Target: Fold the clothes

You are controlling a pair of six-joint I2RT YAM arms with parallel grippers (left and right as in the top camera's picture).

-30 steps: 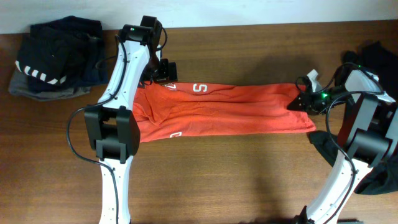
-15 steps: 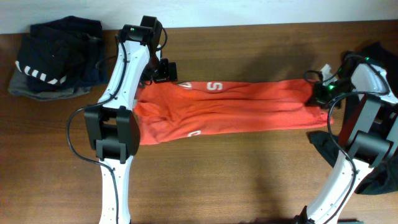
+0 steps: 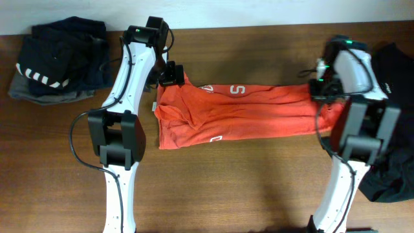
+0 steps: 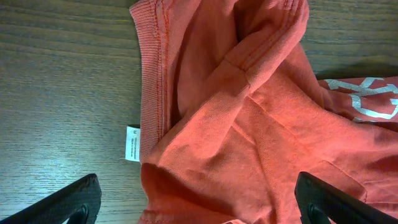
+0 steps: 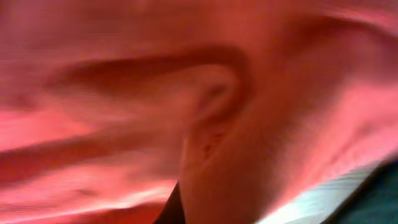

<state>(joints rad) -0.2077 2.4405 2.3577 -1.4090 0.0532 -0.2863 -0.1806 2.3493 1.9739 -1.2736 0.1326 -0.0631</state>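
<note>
The orange-red T-shirt [image 3: 259, 113] lies stretched in a long band across the table, with white lettering showing near its far edge. My left gripper [image 3: 171, 76] hovers over the shirt's crumpled left end. In the left wrist view its fingers [image 4: 199, 205] are spread wide and empty, over the collar, a sleeve and a white label [image 4: 132, 143]. My right gripper [image 3: 320, 87] is at the shirt's right end, shut on the fabric. The right wrist view is filled with blurred orange cloth [image 5: 186, 93] around a dark finger [image 5: 176, 208].
A dark navy and grey folded pile with white stripes [image 3: 55, 61] sits at the far left corner. A loose black garment [image 3: 396, 129] lies at the right edge, beside the right arm. Bare wooden table [image 3: 246, 188] lies in front of the shirt.
My right gripper has moved right and toward the far side, dragging the shirt with it. The shirt's left end has slid right. The left gripper has stayed in place.
</note>
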